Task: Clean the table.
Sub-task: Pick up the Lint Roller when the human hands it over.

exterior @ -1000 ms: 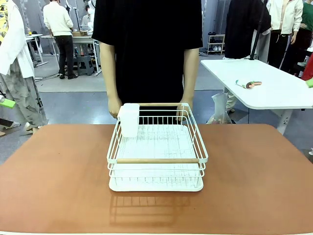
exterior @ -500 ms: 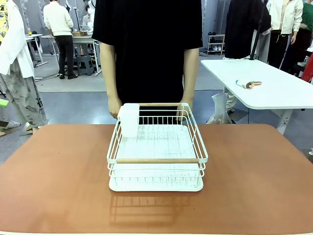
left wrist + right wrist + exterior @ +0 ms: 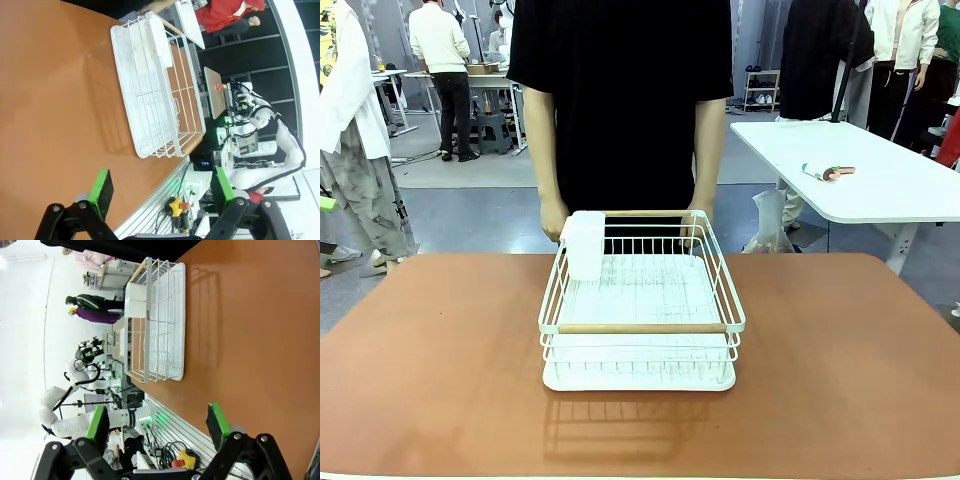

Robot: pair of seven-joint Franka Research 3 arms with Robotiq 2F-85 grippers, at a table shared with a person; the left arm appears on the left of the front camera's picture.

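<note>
White wire dish rack (image 3: 640,300) with wooden bar handles stands near the far edge of the glossy terracotta table (image 3: 440,380). Left gripper (image 3: 162,189) and right gripper (image 3: 157,421) are both released, empty.

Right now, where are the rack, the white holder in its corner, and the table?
rack (image 3: 642,328), front view, on its near wooden bar.
holder (image 3: 586,245), front view, middle of its facing side.
table (image 3: 430,350), front view, bare top left of the rack.
</note>
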